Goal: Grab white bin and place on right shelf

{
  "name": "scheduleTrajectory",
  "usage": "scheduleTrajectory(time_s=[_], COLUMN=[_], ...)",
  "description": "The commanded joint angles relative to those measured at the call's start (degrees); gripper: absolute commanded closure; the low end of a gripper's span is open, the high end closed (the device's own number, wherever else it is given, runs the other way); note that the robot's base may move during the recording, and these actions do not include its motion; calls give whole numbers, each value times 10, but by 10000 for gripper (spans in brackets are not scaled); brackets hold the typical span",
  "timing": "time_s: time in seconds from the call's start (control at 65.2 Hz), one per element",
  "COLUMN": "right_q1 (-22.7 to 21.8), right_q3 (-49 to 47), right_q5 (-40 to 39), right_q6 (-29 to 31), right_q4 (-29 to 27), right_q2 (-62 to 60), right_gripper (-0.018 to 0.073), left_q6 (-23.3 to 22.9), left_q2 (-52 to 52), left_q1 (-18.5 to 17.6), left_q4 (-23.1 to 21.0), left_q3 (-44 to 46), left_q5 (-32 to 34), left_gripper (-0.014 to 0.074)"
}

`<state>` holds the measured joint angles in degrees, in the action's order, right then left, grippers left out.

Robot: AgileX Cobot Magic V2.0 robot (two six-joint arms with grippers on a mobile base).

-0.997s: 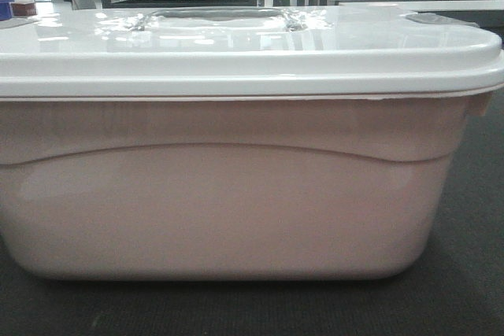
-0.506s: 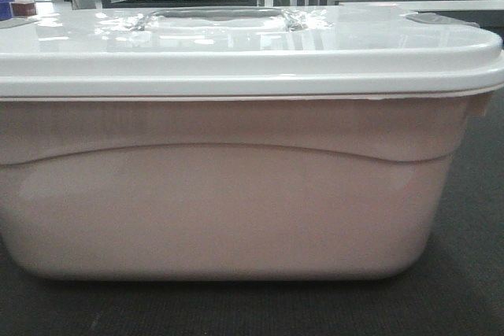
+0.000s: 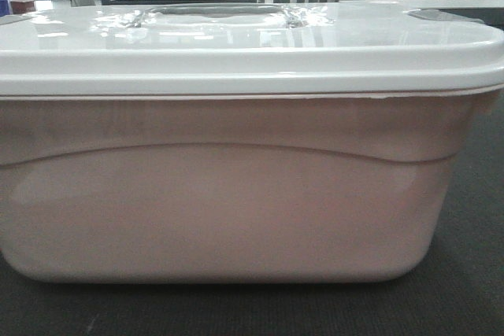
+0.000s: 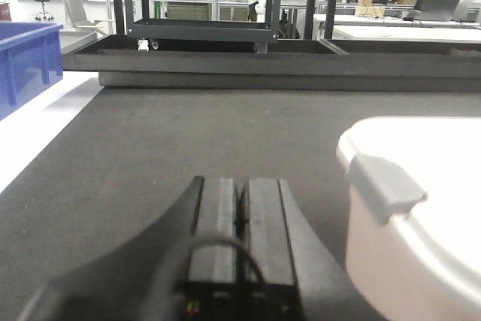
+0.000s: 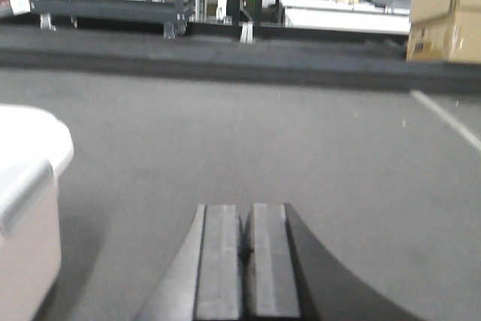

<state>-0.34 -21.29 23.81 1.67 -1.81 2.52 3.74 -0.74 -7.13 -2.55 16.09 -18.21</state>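
A: Where does the white bin (image 3: 236, 202) sit?
B: On the dark carpet (image 3: 472, 289) right before us, lid (image 3: 260, 49) on, filling our front view.
A: And our grippers?
B: Our left gripper (image 4: 240, 186) is pressed closed, empty, the bin's corner to its right. Our right gripper (image 5: 246, 212) is closed and empty too, bin at its left.

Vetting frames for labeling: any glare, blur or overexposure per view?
Front view: strong ceiling-light glare on the white bin's lid, side wall sharp. Left wrist view: sharp, bin top blown out. Right wrist view: soft blur throughout, bin washed out.
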Motion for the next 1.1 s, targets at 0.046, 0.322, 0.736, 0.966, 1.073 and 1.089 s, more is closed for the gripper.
scheduleTrajectory(time_s=[0.046, 0.322, 0.736, 0.966, 1.073, 1.089], right_q1=[-3, -3, -3, -3, -3, -3], right_q3=[-98, -290, -403, -403, -403, -403], right_q5=[-29, 137, 396, 435, 439, 439], right_q6=[5, 5, 5, 5, 4, 4], right_q4=[2, -17, -30, -30, -37, -37], right_q2=[85, 302, 564, 632, 643, 642], right_gripper=[504, 504, 504, 504, 504, 504], left_q6=[-2, -2, -2, -79, -82, -82], left_q2=[35, 215, 553, 649, 671, 672], left_q1=[-1, -1, -1, -1, -1, -1], left_q4=[12, 19, -2, -28, -31, -31], left_q3=[88, 252, 405, 430, 430, 430], left_q5=[-35, -144, -379, -384, -379, -379], left_gripper=[715, 715, 715, 715, 714, 714])
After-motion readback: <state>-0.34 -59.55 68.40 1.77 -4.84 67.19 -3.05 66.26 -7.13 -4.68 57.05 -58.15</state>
